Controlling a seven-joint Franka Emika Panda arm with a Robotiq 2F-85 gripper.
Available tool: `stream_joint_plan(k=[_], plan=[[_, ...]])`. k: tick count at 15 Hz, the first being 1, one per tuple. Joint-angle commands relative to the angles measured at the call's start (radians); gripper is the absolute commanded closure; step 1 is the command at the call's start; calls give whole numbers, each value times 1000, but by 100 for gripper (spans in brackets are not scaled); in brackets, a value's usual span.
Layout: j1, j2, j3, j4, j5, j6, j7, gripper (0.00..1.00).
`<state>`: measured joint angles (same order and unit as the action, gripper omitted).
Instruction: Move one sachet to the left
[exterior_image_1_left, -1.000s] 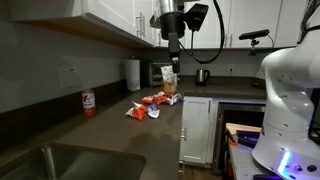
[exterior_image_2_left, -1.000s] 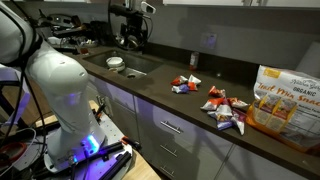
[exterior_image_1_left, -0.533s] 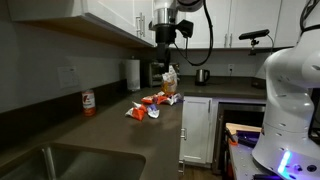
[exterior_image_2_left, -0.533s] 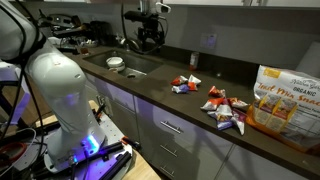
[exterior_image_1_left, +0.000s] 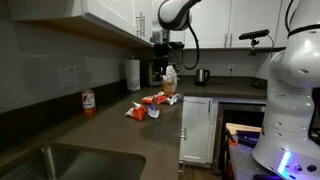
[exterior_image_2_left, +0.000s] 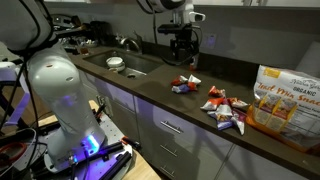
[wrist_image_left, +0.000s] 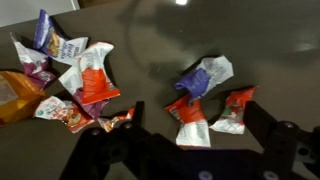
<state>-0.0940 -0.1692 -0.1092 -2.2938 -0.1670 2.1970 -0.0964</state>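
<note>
Since the earlier frames, the gripper (exterior_image_2_left: 183, 58) has travelled from nearer the sink (exterior_image_2_left: 125, 64) along the counter (exterior_image_2_left: 150, 95) and now hangs above the small group of sachets (exterior_image_2_left: 183, 84) at frame centre. In the wrist view the fingers (wrist_image_left: 105, 152) stand wide apart at the bottom edge, with nothing between them.

Procedure for the step in hand, the approach to one sachet:
1. Select the red-and-white sachet (wrist_image_left: 190, 122). It lies lower centre in the wrist view, nearest the midline of the gripper (wrist_image_left: 190, 150).
2. Descend vertically and keep the jaws wide until they straddle the sachet.
3. Avoid the blue-and-white sachet (wrist_image_left: 205, 76) above it and the red sachet (wrist_image_left: 236, 110) to its right. Both appear to touch it, so a skewed descent is likely to drag them along.

Count:
- Small group: three sachets.
- Larger pile (wrist_image_left: 65, 85), left of the wrist view: about five, overlapping, so the exact number cannot be told.
- Large bag (exterior_image_2_left: 285, 95): one.
</note>
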Motion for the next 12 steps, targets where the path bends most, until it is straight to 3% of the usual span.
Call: stream_joint_plan(k=[1,5,12], plan=[[-39,117,-18,77,-92,49,16,0],[-64,238,-56,145,-158,91,20,0],[-87,442,-127,243,-200,30,94,0]])
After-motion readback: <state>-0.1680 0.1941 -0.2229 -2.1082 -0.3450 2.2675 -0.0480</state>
